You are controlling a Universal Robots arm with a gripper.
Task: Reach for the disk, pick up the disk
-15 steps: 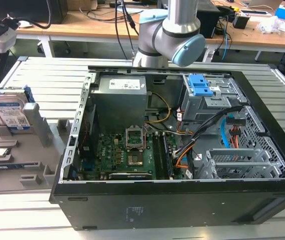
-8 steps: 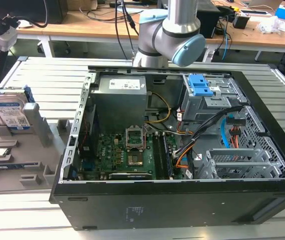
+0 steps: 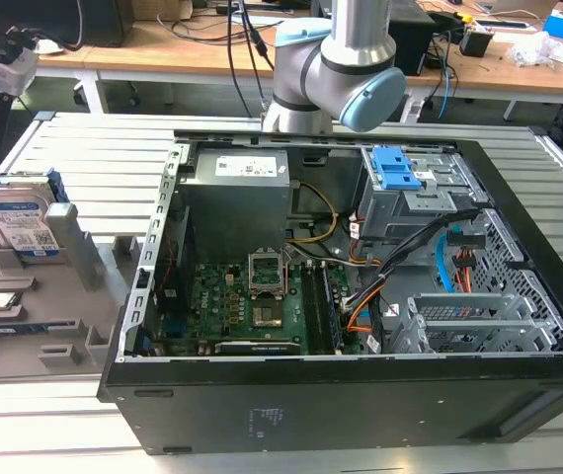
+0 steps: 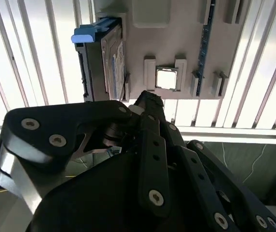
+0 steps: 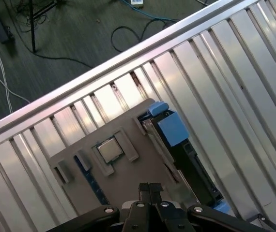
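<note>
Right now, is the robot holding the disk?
No: in the first wrist view the gripper is shut and empty, with the disk apart in the grey holder.

the gripper is showing matt black links with shiny metal screws; beside the jaws the disk is showing dark metal and smooth blue plastic rails; ahead of them the tray is looking matt grey plastic, the table gleaming as ribbed metal

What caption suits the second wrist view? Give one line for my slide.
Gripper poised above the grey fixture tray, where the disk stands on edge beside a seated processor chip.
</note>
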